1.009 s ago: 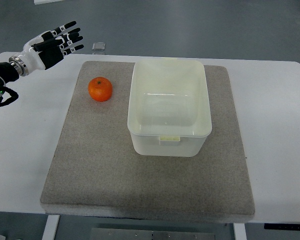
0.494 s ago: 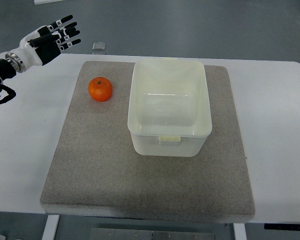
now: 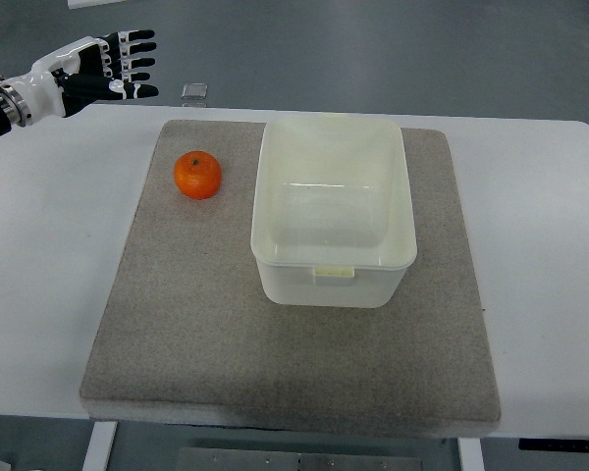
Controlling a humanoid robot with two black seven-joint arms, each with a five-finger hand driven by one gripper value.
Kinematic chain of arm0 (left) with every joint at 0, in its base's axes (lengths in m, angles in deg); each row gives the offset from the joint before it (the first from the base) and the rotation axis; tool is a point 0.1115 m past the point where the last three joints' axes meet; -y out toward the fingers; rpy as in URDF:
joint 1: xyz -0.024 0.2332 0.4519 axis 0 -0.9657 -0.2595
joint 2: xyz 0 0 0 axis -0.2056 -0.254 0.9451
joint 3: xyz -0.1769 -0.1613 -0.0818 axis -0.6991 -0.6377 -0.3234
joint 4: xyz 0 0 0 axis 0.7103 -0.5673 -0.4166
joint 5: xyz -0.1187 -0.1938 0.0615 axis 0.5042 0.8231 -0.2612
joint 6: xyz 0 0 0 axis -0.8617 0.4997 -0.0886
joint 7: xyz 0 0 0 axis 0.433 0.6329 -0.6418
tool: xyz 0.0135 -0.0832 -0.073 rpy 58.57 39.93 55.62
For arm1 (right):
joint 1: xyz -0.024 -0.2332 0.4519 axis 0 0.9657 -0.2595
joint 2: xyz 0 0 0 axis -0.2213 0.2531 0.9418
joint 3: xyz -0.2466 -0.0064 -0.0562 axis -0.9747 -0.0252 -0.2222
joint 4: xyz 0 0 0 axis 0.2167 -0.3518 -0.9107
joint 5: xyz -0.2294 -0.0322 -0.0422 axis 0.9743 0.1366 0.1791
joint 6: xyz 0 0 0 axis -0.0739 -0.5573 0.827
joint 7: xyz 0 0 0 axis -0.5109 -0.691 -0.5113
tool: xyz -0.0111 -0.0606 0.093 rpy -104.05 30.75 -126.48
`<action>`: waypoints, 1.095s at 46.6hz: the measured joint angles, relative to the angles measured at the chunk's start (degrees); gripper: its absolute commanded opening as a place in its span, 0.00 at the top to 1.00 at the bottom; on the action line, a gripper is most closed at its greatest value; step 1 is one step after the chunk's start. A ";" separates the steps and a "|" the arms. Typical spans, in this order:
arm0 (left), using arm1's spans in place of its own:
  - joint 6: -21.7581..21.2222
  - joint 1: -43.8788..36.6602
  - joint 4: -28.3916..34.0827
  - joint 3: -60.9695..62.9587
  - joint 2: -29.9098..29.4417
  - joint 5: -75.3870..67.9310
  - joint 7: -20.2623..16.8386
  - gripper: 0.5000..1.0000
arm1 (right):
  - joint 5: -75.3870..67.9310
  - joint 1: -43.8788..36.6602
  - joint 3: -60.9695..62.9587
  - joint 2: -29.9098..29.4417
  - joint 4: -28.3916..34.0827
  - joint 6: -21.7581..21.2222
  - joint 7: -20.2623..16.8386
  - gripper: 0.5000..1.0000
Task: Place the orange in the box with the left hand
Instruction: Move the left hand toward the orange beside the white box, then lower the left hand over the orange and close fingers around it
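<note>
An orange (image 3: 197,175) lies on the grey mat (image 3: 187,314), just left of the box. The box (image 3: 333,206) is a pale, translucent plastic tub standing on the mat's upper middle, and nothing is inside it. My left hand (image 3: 113,67) hovers at the top left corner, above the table's far edge, well up and to the left of the orange. Its fingers (image 3: 137,64) are spread and hold nothing. The right arm does not show.
The mat rests on a white table (image 3: 545,245). A small clear square object (image 3: 193,92) lies at the table's far edge, above the mat's upper left corner. Beyond the table is grey floor.
My left hand has shifted slightly toward the top left corner, farther from the orange, with its fingers still spread. The orange and box have not moved.
</note>
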 measured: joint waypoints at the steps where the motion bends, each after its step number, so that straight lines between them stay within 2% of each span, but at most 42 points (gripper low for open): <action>1: -0.53 0.06 -0.65 0.09 -0.17 -2.08 -0.32 0.02 | 0.00 0.00 0.00 0.00 0.00 0.00 0.01 0.14; 5: -4.43 0.10 -3.92 0.56 -0.63 -10.78 -1.17 0.02 | 0.00 0.00 0.00 0.00 0.00 0.00 -0.01 0.14; 12: -14.11 -0.33 -10.15 3.31 -2.01 -24.08 -2.82 0.02 | 0.00 0.01 0.00 0.00 0.00 0.00 0.00 0.14; 17: -18.51 0.00 -13.52 8.14 -2.70 -32.15 -3.81 0.03 | 0.00 -0.01 0.00 0.00 0.00 0.00 0.00 0.14; 29: -19.48 1.50 -13.55 9.12 -1.82 -48.55 -3.81 0.04 | 0.00 0.00 0.00 0.00 0.00 0.00 0.00 0.14; 41: -19.51 1.65 -11.61 9.41 2.38 -51.81 -3.31 0.05 | 0.00 0.01 0.00 0.00 0.00 0.00 0.00 0.14; 51: -19.82 2.44 -8.30 9.43 5.23 -53.04 -3.12 0.12 | 0.00 0.00 0.00 0.00 0.00 0.00 -0.01 0.14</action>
